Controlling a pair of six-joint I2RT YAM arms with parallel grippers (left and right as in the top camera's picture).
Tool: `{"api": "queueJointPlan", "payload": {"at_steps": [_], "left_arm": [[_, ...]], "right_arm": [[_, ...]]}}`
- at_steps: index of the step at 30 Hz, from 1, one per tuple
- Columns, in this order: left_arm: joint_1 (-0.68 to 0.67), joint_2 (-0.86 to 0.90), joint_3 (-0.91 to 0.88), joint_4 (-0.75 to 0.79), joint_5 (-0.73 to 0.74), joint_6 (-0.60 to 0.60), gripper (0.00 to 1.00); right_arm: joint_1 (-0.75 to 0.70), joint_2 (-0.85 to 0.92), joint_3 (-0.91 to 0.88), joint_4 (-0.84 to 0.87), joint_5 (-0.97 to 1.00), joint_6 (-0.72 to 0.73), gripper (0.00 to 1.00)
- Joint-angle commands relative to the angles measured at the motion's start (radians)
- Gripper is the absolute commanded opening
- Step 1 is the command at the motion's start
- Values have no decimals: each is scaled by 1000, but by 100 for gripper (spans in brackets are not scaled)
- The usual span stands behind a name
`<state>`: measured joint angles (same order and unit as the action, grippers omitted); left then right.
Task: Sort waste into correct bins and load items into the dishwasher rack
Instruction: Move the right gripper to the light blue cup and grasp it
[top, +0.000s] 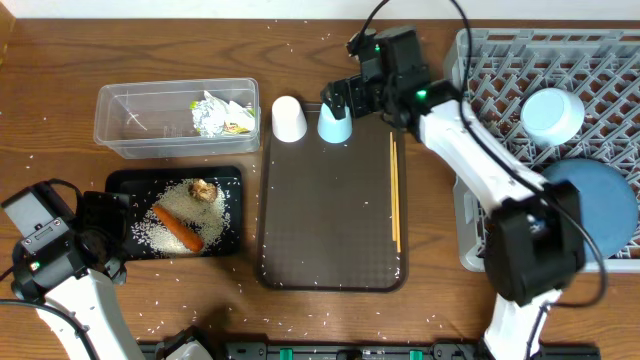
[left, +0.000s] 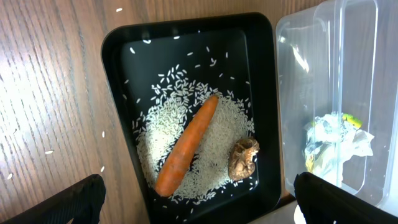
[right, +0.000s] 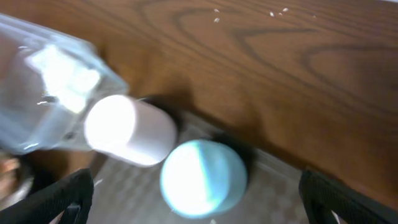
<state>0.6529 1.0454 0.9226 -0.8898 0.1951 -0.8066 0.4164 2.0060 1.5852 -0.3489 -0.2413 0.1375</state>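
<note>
The black tray (top: 118, 183) holds an orange carrot (top: 178, 228), a brown food lump (top: 204, 190) and white rice (top: 165, 205). My left gripper (top: 108, 222) hovers open over that tray's left end; its wrist view shows the carrot (left: 186, 146), lump (left: 242, 158) and rice (left: 161, 118) just ahead of the gripper (left: 199, 208). The crumpled wrapper (top: 222, 113) lies in the clear tub (top: 140, 118). A white cup (top: 289, 119) and a light-blue cup (top: 334, 124) stand upside down on the brown tray. My right gripper (top: 340, 103) is open just above the light-blue cup (right: 202, 177), which sits beyond its fingertips (right: 59, 199).
The grey rack (top: 500, 60) at the right holds a light-blue bowl (top: 552, 115) and a blue plate (top: 595, 205). Wooden chopsticks (top: 395, 195) lie along the right side of the brown tray (top: 320, 220). Stray rice grains dot the wooden table.
</note>
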Motion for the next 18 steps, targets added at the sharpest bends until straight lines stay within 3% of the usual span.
{"api": "queueJointPlan", "payload": {"at_steps": [1,18], "left_arm": [[3,-1,11,-3,-16,13,98],[3,-1,11,-3,-16,13,98]], "right_arm": [[4,57,2,47,39,-19,99],[73,171,2,75,111,-41,99]]}}
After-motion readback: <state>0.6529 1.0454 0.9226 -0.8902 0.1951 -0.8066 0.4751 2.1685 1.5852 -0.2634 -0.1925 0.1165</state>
